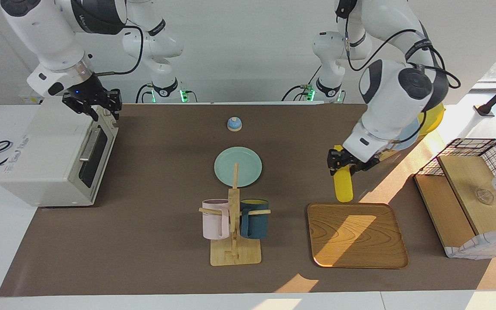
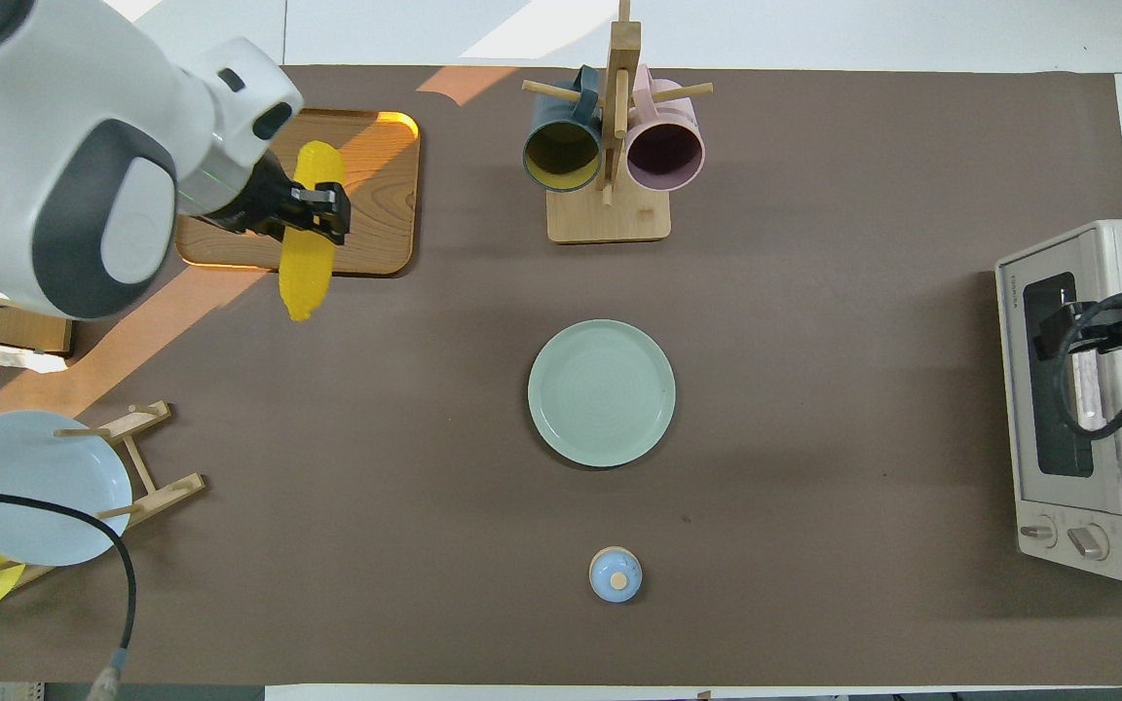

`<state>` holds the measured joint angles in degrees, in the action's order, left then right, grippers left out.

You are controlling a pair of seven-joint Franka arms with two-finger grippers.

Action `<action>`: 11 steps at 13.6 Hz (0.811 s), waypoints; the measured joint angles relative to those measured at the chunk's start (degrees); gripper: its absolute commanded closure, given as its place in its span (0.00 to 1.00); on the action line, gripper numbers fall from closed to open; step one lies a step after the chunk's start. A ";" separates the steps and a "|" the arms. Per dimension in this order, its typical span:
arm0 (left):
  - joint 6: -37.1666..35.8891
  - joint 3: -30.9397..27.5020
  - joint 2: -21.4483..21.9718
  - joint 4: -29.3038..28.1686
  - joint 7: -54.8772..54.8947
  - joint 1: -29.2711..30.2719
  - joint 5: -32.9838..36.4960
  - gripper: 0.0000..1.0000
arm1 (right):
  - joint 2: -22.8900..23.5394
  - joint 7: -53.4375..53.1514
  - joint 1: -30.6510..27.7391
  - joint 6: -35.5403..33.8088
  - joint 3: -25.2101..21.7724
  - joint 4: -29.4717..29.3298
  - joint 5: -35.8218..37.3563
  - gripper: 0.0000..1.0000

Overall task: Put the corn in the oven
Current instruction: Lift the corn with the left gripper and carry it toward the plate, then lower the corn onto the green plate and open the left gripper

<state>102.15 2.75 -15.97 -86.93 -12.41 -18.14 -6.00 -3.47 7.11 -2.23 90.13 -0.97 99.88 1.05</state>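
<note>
My left gripper (image 1: 339, 167) is shut on the yellow corn (image 1: 343, 186) near its thicker end. It holds the corn in the air, roughly level, over the wooden tray's (image 1: 355, 234) edge nearer the robots. The overhead view shows the same grip (image 2: 316, 209) on the corn (image 2: 305, 273). The off-white oven (image 1: 43, 163) stands at the right arm's end of the table with its dark glass door (image 1: 95, 155) closed. My right gripper (image 1: 103, 111) hangs open and empty over the top of the oven door; it also shows in the overhead view (image 2: 1058, 331).
A green plate (image 1: 237, 166) lies mid-table. A wooden mug rack (image 1: 234, 224) holds a pink and a dark blue mug. A small blue knobbed lid (image 1: 234, 124) sits near the robots. A plate rack (image 2: 137, 467) with a light blue plate and a wire basket (image 1: 476, 159) stand at the left arm's end.
</note>
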 measured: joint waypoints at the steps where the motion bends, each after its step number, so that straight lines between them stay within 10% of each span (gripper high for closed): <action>1: 0.54 0.05 1.53 -3.14 -1.99 -2.61 -0.03 1.00 | -0.64 -0.02 -0.83 2.41 -0.13 2.85 0.00 1.00; 6: 19.44 0.20 6.01 -20.04 -15.88 -17.11 -0.81 1.00 | -1.25 -0.06 -3.96 9.40 -0.37 10.86 2.88 1.00; 11: 34.33 0.05 0.82 -24.21 -23.24 -26.33 -0.85 1.00 | -1.11 -0.80 -7.81 14.59 -0.43 13.61 4.34 1.00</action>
<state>136.49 2.80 -15.15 -111.14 -35.65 -44.47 -6.85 -4.57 6.30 -10.04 104.72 -1.39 113.50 5.39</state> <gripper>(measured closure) 0.471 0.991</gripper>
